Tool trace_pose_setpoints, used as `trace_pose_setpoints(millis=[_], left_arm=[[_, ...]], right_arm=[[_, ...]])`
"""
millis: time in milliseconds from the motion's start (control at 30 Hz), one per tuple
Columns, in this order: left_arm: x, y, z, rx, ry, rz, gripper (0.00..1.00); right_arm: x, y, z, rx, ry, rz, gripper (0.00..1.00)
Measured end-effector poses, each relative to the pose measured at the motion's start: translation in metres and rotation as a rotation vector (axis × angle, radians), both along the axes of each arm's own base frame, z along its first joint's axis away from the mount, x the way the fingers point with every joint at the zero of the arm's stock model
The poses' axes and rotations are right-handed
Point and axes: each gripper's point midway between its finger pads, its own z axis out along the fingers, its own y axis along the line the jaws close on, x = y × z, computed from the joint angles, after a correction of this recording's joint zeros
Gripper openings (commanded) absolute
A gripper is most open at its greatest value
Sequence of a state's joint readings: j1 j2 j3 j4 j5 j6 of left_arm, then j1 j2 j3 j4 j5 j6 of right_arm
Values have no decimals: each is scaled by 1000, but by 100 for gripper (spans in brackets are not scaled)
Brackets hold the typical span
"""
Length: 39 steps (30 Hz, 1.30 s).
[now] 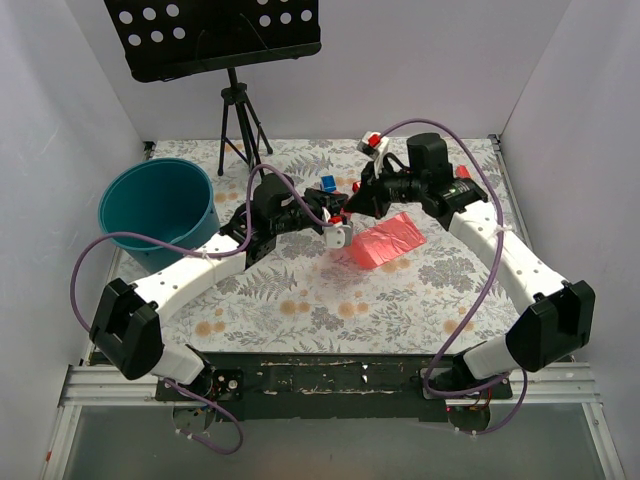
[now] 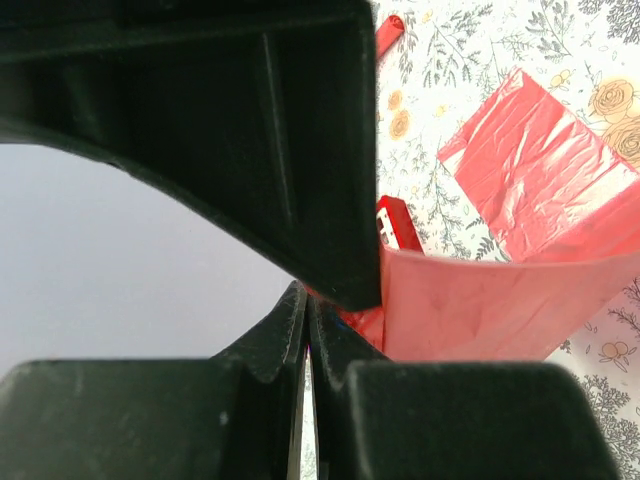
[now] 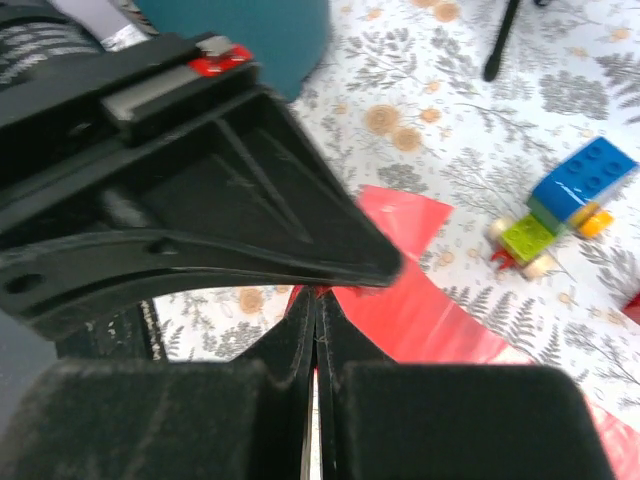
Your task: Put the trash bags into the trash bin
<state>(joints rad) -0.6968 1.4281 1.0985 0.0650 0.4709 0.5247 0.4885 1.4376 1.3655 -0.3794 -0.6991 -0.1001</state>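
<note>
The trash bag (image 1: 388,241), a thin pink-red film, lies mid-table with its left edge lifted. My left gripper (image 1: 336,228) and right gripper (image 1: 352,212) meet tip to tip at that edge. In the left wrist view the jaws (image 2: 305,300) are shut with the bag's (image 2: 520,180) film pinched at the tips. In the right wrist view the jaws (image 3: 315,297) are shut on the same red film (image 3: 430,310). The trash bin (image 1: 155,210), a teal bucket, stands at the far left, apart from both grippers; part of its wall shows in the right wrist view (image 3: 250,30).
A black music stand on a tripod (image 1: 238,110) stands at the back. A small toy of blue and green bricks (image 3: 560,200) lies behind the bag. A small red box with white squares (image 2: 398,222) and a red stick (image 2: 388,30) lie near the bag. White walls enclose the table.
</note>
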Motion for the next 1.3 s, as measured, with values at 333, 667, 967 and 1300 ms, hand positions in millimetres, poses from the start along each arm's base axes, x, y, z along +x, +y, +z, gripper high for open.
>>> trace_pose_setpoints(millis=[333, 667, 967, 1300], left_arm=[[-4, -1, 2, -5, -5, -16, 0], [6, -1, -1, -8, -19, 18, 0], [4, -1, -4, 0, -6, 9, 0], [5, 0, -5, 7, -4, 18, 0]], right_arm=[[34, -18, -11, -15, 15, -87, 1], [17, -5, -4, 6, 23, -34, 1], [34, -13, -9, 3, 41, -71, 1], [26, -7, -5, 12, 52, -62, 1]])
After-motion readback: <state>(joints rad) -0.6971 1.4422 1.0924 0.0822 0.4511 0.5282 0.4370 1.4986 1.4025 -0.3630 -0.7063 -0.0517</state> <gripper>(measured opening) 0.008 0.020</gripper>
